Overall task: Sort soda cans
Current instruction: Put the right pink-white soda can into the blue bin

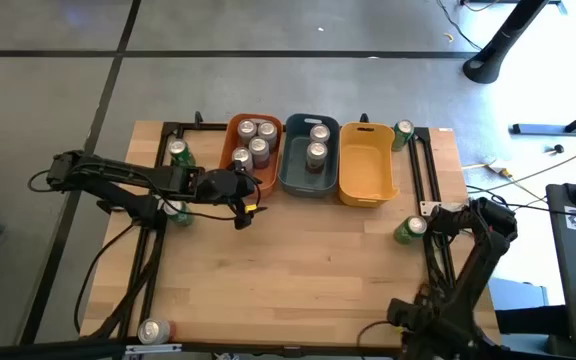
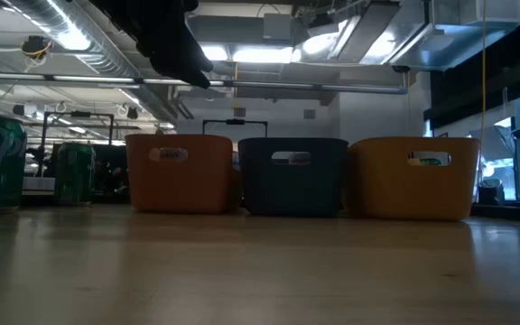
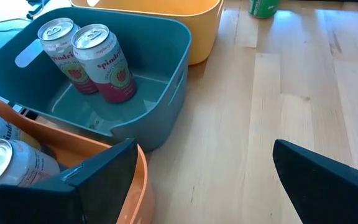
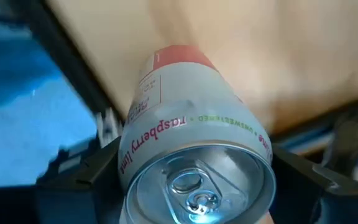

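From above, the right gripper [image 1: 415, 228] sits at four o'clock around a soda can [image 1: 409, 231]; its wrist view shows wide jaws beside that can [image 4: 194, 168], not squeezing, so it might slip; the left gripper [image 1: 240, 205] hangs open and empty.

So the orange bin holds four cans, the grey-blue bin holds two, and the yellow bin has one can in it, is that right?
Not quite. The yellow bin is empty, as the high view shows. The rest stands: the orange bin holds four cans and the grey-blue bin holds two.
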You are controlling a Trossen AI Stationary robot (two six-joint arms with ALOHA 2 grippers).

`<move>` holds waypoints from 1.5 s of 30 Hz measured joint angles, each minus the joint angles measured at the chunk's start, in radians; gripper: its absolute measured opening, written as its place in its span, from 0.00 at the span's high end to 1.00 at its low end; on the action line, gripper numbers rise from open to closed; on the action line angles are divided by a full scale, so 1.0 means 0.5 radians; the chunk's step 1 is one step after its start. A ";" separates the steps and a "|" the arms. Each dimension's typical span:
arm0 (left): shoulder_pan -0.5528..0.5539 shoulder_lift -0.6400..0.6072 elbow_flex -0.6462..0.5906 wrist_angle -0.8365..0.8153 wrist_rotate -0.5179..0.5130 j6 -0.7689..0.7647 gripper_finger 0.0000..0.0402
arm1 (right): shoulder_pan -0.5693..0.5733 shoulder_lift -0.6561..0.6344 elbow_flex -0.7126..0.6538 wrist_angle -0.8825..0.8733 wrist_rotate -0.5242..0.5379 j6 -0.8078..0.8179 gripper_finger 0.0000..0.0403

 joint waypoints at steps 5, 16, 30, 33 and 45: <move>-0.011 0.000 0.000 -0.058 0.001 -0.024 0.10 | -0.245 -0.002 0.177 -0.160 0.314 -0.325 0.30; -0.118 -0.013 0.000 -0.183 0.001 -0.063 0.10 | -0.904 -0.002 0.466 -0.275 0.851 -1.190 0.30; -0.117 -0.260 0.000 -0.399 0.001 -0.060 0.10 | -1.773 -0.005 0.892 -0.216 1.170 -2.256 0.30; -0.116 -0.333 0.000 -0.418 0.000 -0.099 0.10 | -1.992 -0.005 0.896 -0.072 1.139 -2.443 0.30; -0.116 -0.397 -0.001 -0.347 -0.015 -0.217 0.10 | -2.704 0.175 0.896 0.451 0.917 -3.140 0.29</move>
